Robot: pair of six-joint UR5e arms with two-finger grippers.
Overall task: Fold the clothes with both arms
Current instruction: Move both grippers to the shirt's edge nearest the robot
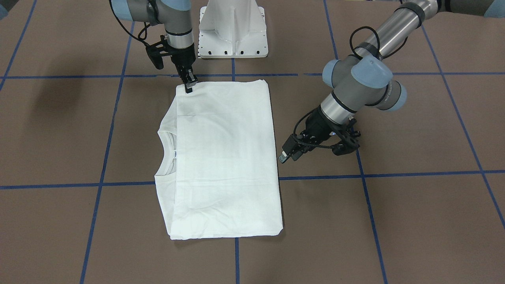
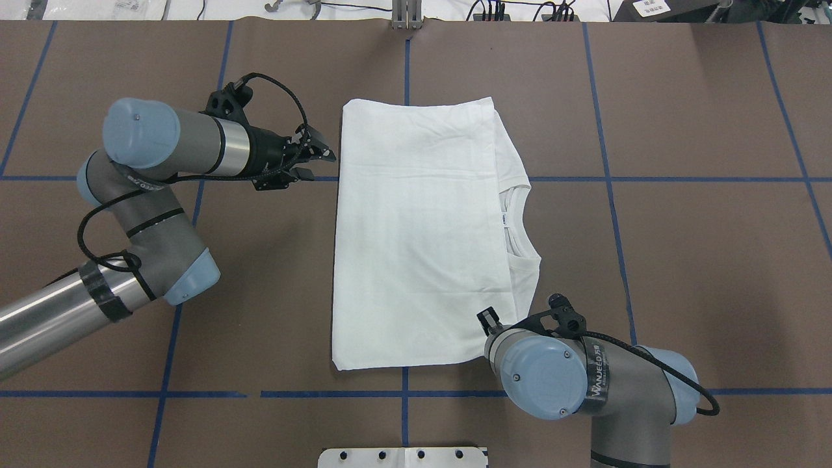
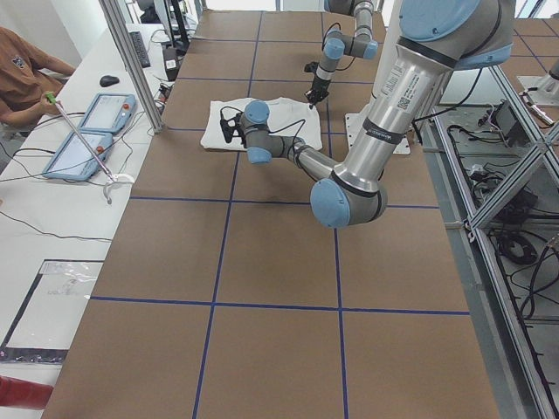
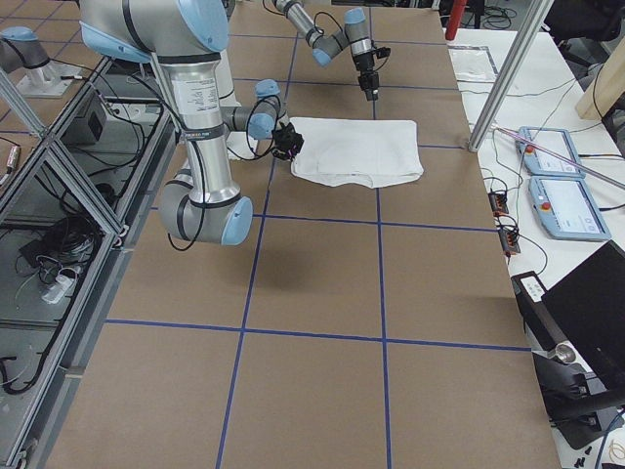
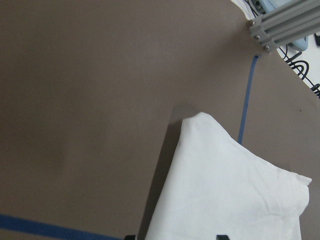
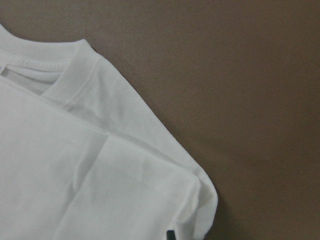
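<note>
The white long-sleeved cotton T-shirt (image 1: 225,157) lies folded into a flat rectangle at the middle of the brown table marked with blue tape lines (image 1: 414,197). The black two-finger left gripper (image 2: 322,164) hovers just beside its edge, jaws spread and empty. The black right gripper (image 1: 189,87) touches a corner nearest the robot, jaws drawn together; whether they pinch cloth I cannot tell

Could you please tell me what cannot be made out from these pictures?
Right gripper: whether it pinches the T-shirt corner is unclear. Its own wrist hides it in the overhead view, and the right wrist view cuts off the fingers.
Neck tag: the lettering is too small in every view.
Sleeves: hidden under the folded layers in all views.
</note>
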